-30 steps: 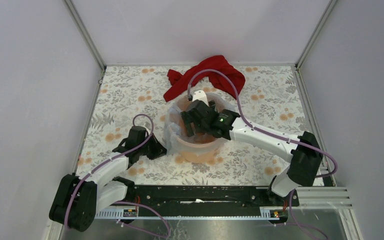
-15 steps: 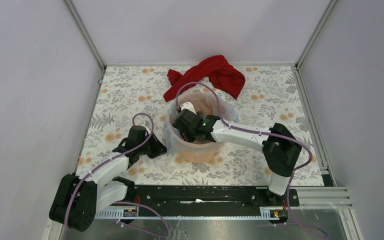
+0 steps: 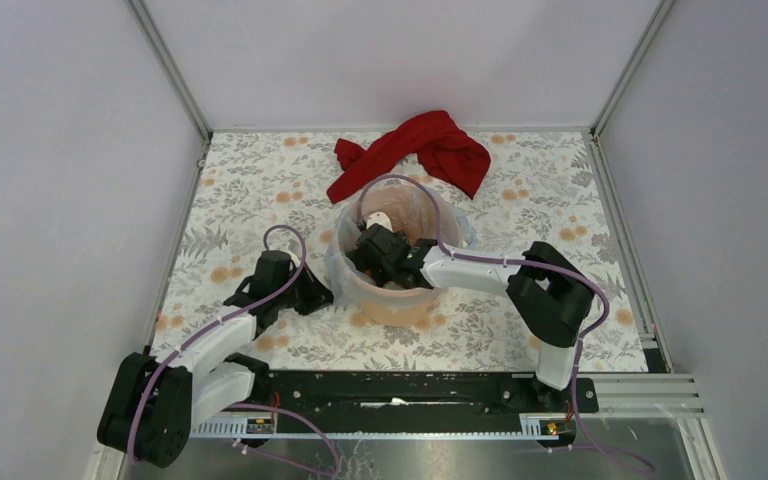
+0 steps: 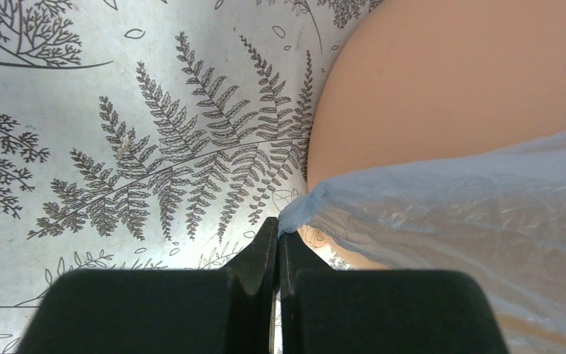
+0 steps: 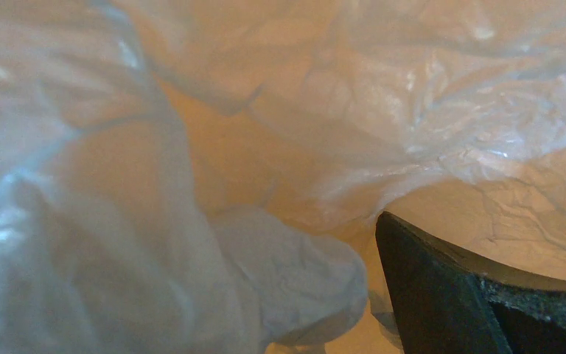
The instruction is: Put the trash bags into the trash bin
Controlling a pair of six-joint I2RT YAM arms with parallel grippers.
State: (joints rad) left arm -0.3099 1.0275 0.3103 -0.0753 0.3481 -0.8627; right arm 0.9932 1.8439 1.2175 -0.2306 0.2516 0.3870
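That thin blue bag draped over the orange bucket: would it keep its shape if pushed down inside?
Probably not. The bag looks floppy: it drapes down the bucket wall in wrinkled folds. It seems very light, as the left tool holds it by one pinched corner. Film this thin might puff back up or tear if snagged.

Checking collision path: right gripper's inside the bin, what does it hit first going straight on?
The right gripper meets the trash bag film bunched just ahead; the trash bin wall is likely right behind, depth unclear.
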